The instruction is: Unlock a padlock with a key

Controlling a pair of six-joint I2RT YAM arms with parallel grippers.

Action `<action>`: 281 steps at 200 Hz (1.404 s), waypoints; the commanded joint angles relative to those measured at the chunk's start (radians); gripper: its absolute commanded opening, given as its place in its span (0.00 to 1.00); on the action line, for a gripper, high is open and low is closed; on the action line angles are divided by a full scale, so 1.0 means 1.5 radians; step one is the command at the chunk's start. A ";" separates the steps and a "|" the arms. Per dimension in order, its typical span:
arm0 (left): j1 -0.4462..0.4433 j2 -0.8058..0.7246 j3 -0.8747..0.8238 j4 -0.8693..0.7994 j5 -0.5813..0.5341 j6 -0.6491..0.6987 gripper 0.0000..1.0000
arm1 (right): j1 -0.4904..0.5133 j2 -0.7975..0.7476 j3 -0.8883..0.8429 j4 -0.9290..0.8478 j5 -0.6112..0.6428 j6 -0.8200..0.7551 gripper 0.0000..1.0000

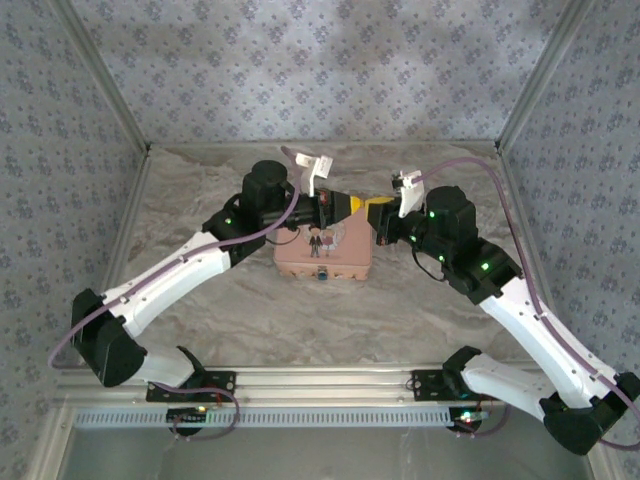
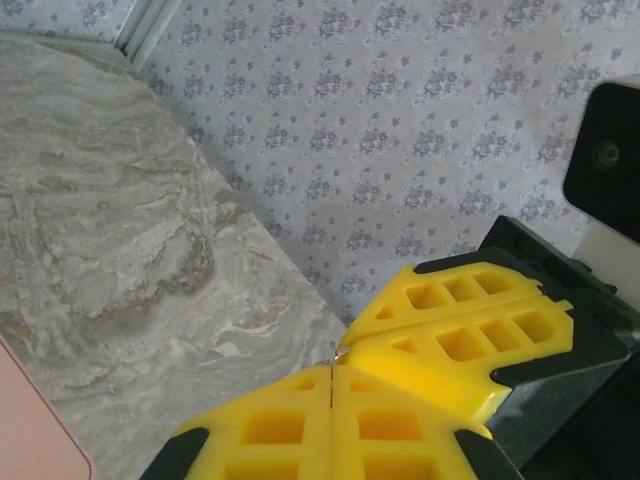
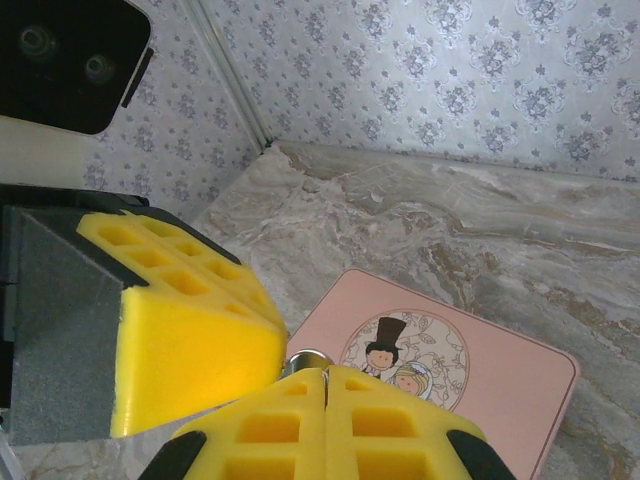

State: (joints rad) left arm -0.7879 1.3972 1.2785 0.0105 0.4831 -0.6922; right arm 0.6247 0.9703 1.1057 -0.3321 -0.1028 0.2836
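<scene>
left tool (image 2: 331, 392), right tool (image 3: 325, 395) closed, tips meeting | padlock (image 1: 325, 272) apart, front edge of pink tin (image 1: 347, 258)

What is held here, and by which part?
A small metal piece, probably the key, pinched at the meeting fingertips of the left gripper and right gripper, both shut; which part each grips cannot be told.

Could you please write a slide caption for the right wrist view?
Shut right gripper meets the left gripper tip to tip, a small metal piece between them, near the pink tin.
</scene>
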 commanded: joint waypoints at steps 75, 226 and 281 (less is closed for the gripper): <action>0.017 0.010 0.091 -0.203 -0.030 0.103 0.00 | -0.096 -0.041 -0.059 0.001 -0.106 0.039 0.56; 0.085 0.101 0.146 -0.340 0.161 0.194 0.00 | -0.294 0.099 -0.180 0.282 -0.514 0.251 0.46; 0.086 0.094 0.139 -0.312 0.239 0.211 0.00 | -0.292 0.069 -0.212 0.375 -0.587 0.294 0.48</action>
State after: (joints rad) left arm -0.6628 1.5570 1.4620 -0.4751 0.7513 -0.4122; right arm 0.1871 1.1076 0.8097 0.1116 -0.8825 0.6678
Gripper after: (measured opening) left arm 0.042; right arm 0.484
